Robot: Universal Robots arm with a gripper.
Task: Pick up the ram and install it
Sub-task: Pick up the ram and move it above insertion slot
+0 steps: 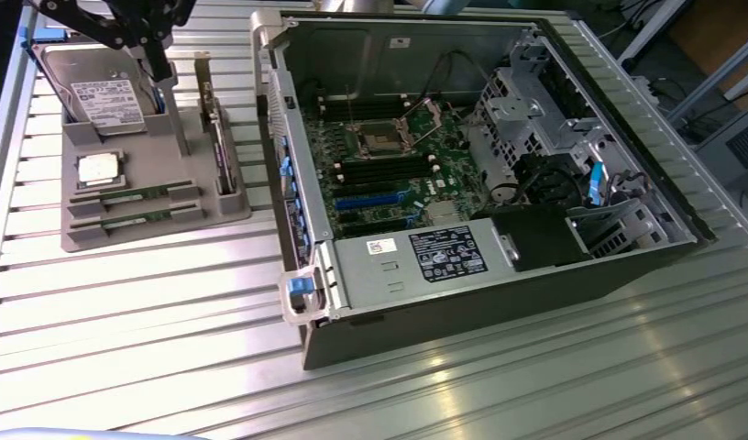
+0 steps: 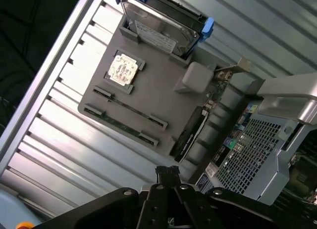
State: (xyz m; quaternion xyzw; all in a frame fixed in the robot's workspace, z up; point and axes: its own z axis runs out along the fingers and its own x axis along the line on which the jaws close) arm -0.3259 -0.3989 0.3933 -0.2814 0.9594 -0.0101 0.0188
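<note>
Two ram sticks, thin and green, lie side by side in slots of a grey holder (image 1: pixel 223 213): one ram stick (image 1: pixel 136 195) (image 2: pixel 130 109) and a second (image 1: pixel 139 218) (image 2: pixel 119 124) closer to the holder's edge. My gripper (image 1: pixel 161 66) (image 2: pixel 167 171) hangs high above the holder, towards the ram sticks' side and still clear of both sticks. Its fingertips are together with nothing between them. The open computer case (image 1: pixel 472 302) lies to the exterior view's right, with the motherboard's black memory slots (image 1: pixel 380 170) exposed.
The holder also carries a silver hard drive (image 1: pixel 105 96) (image 2: pixel 158 26) standing on edge, a processor chip (image 1: pixel 99 170) (image 2: pixel 123 69) and a taller card with a metal bracket (image 1: pixel 215 137) (image 2: pixel 190 132). All stands on a ribbed metal table (image 1: pixel 166 312).
</note>
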